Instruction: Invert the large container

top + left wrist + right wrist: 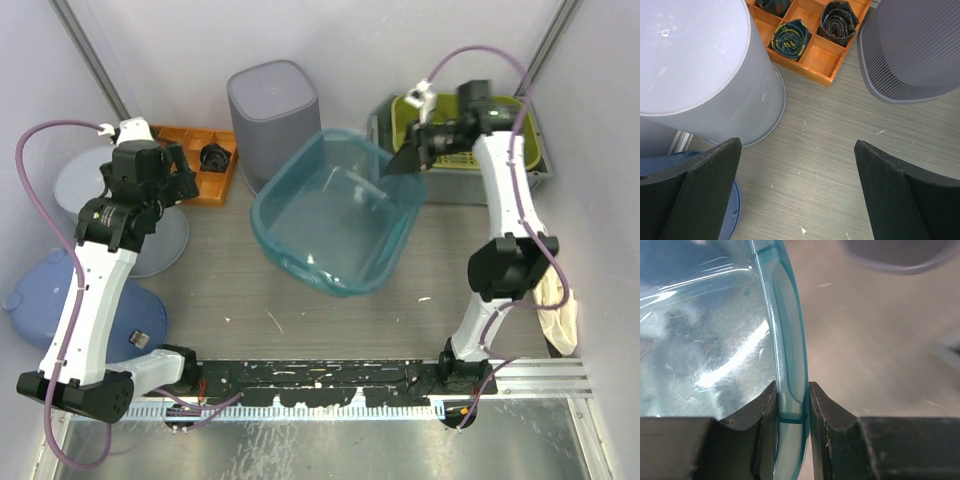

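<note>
To the left, the left gripper (797, 190) hangs with its jaws spread wide and nothing between them, over bare table near the orange tray (810, 45) and well apart from the work. Mid-table sits the large container (340, 230), a clear teal tub, mouth up, its far right corner seemingly raised. The right gripper (791, 400) is pinched narrow on the rim (787, 340) there. The tub lies mostly left of and nearer than this hand, so I reckon the flip must roll that way.
</note>
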Tool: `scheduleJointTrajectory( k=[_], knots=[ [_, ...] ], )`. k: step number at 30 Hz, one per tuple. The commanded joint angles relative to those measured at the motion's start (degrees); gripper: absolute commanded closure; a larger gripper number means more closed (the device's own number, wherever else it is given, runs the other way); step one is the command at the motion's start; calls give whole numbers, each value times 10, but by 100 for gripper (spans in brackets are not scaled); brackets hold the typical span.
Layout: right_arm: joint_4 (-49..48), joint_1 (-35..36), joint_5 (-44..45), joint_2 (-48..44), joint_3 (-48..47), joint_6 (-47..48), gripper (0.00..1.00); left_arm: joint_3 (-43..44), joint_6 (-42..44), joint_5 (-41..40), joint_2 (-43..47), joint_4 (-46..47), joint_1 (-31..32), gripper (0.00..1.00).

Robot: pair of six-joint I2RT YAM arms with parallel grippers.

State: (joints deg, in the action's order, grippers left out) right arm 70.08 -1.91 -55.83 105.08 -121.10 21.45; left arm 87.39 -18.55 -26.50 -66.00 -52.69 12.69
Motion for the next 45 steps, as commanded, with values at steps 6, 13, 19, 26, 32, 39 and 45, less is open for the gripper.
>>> scheduleJointTrajectory(
  k=[6, 13, 19, 26, 32, 39, 45],
  knots=[
    [134, 149, -273, 94, 73, 50, 99, 0, 14, -14, 26, 9, -10, 1],
    [134, 200, -294, 155, 213, 49, 99, 36, 41, -56, 50, -9, -15, 1],
    [134, 210, -190, 192, 359, 62, 99, 63, 49, -72, 68, -24, -15, 1],
    [134, 207, -109, 180, 367, 59, 99, 104, 57, -67, 68, -34, -15, 1],
    [-53, 222, 196, 70, 274, -80, 99, 108, 49, -40, 57, -36, -15, 1],
    [-221, 250, 524, -47, 241, -66, 99, 100, 47, -37, 46, -39, -16, 1],
    [-434, 253, 512, -167, 376, -67, 99, 89, 43, -32, 41, -40, -16, 1]
  ],
)
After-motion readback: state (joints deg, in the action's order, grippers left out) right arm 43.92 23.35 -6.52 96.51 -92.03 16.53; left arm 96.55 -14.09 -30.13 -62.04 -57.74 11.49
